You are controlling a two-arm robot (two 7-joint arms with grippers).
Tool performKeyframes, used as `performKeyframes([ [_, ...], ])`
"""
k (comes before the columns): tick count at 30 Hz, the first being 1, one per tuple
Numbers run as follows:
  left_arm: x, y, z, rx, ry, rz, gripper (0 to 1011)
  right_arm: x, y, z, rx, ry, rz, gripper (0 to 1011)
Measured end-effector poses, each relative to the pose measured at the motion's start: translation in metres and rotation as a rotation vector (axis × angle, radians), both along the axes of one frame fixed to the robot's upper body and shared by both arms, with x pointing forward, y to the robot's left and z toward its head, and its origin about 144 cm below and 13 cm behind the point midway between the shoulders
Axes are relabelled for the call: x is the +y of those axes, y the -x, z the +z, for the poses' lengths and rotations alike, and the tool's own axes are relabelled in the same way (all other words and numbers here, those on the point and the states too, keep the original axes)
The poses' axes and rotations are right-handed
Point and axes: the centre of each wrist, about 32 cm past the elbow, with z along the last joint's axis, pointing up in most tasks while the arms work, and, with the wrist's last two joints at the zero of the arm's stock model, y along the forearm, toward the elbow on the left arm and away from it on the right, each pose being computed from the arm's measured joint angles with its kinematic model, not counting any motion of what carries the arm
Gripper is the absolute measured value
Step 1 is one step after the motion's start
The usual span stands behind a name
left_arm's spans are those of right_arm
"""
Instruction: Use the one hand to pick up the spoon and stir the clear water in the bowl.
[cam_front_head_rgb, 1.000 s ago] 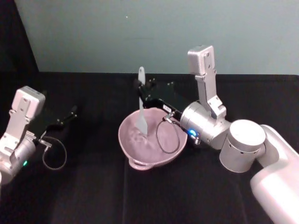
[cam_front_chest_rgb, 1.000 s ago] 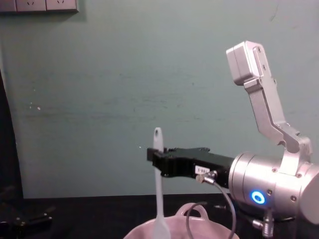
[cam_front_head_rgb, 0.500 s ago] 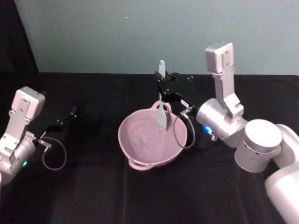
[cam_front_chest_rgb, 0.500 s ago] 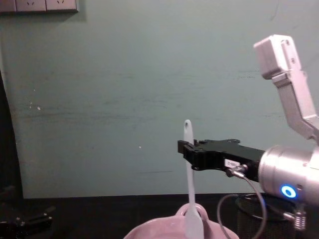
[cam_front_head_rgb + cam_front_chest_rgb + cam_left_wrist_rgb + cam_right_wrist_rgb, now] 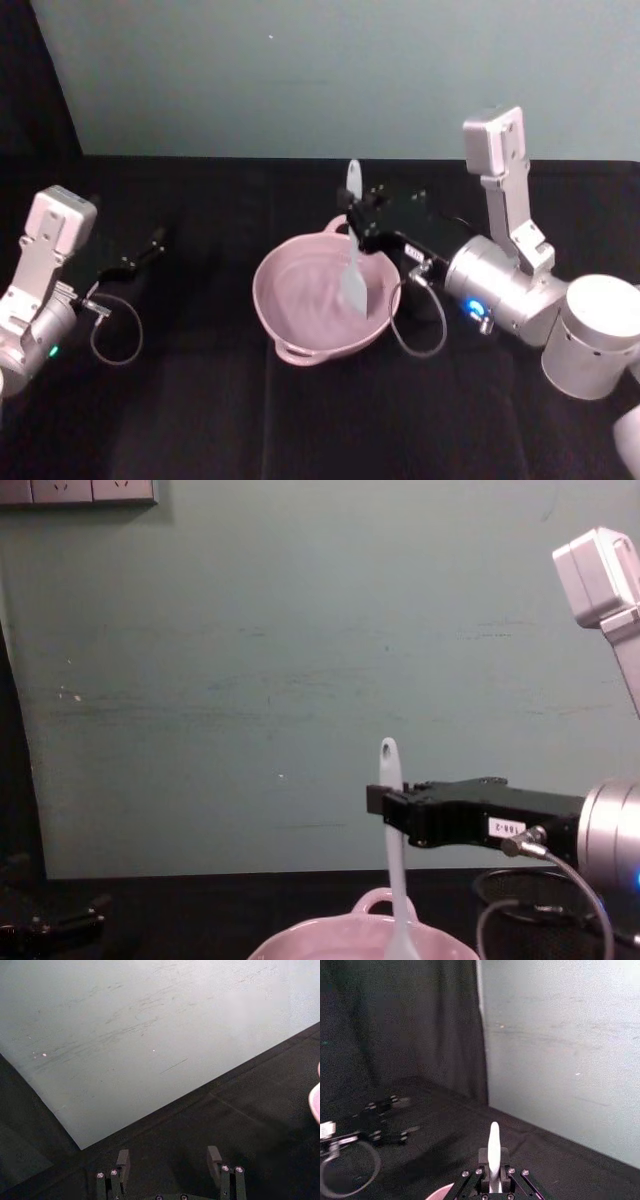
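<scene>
Long slim white plastic spoon (image 5: pixel 353 285) has swept round. A second ago its scoop sat left of centre in the pale pink glossy ceramic bowl (image 5: pixel 258 290). Half a second ago it was up by the 1 o'clock rim, and now it's at about 3 o'clock, inside the wall. My right arm shifted right with it.

I read that as one arc of a stir loop: pickup is done and stirring is under way. Clear water (image 5: pixel 310 300) barely shows against the glaze, so I can't tell how deep the scoop sits.

Spoon's long axis is near vertical, with only a slight lean in the chest view. Scoop end points down into the bowl and the holed handle end points up.

Right jaws are clenched on the handle just under the hole.

Left jaws are released and empty, parked above the black cloth tabletop (image 5: pixel 200 400) at 9 o'clock, well apart from the bowl.
</scene>
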Motion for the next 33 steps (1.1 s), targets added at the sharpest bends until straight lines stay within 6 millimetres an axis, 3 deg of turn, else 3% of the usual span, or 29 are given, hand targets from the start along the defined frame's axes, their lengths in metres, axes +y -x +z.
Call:
performKeyframes([
  [7, 0.000, 0.000, 0.000, 0.000, 0.000, 0.000, 1011, 0.008, 0.017, 0.001, 0.042, -0.012, 0.073, 119],
  [14, 0.000, 0.000, 0.000, 0.000, 0.000, 0.000, 1011, 0.019, 0.019, 0.002, 0.049, -0.019, 0.108, 119],
  [26, 0.000, 0.000, 0.000, 0.000, 0.000, 0.000, 1011, 0.046, -0.007, -0.014, -0.012, -0.056, 0.081, 119],
  [33, 0.000, 0.000, 0.000, 0.000, 0.000, 0.000, 1011, 0.052, -0.022, -0.027, -0.078, -0.071, 0.008, 119],
])
